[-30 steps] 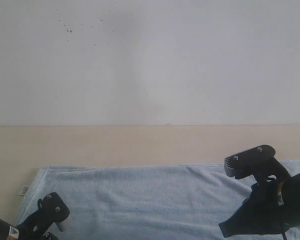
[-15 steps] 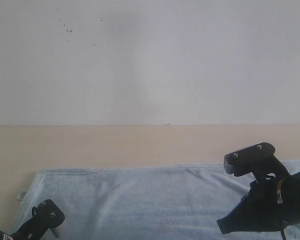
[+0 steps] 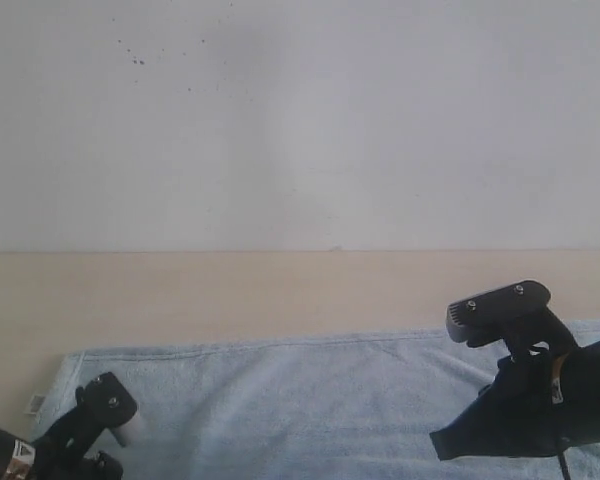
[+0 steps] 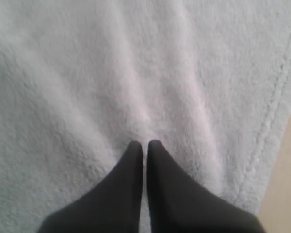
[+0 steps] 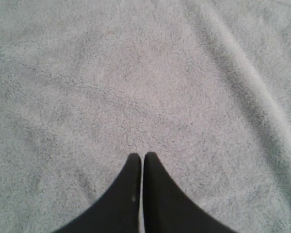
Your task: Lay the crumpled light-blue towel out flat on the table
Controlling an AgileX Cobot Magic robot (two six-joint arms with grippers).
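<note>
The light-blue towel [image 3: 280, 400] lies spread over the near part of the beige table [image 3: 230, 290], its far hem running almost straight. A small white care tag [image 3: 35, 403] sticks out at its left corner. My left gripper [image 4: 145, 142] is shut, its tips down on the terry, with soft wrinkles fanning away from them; the stitched hem [image 4: 274, 111] and a strip of table [image 4: 287, 194] lie beside it. My right gripper [image 5: 143, 154] is shut too, tips just above fairly smooth towel [image 5: 111, 87]. Nothing shows between either pair of jaws.
A white wall [image 3: 300, 120] rises behind the table. A bare band of tabletop runs between the wall and the towel's far hem. The left arm [image 3: 90, 430] and right arm [image 3: 540, 400] stand over the towel's near corners.
The towel's far hem has slid a little toward the near side, and the left corner with its tag has shifted left. The left arm dipped and came back; the right arm barely moved.
</note>
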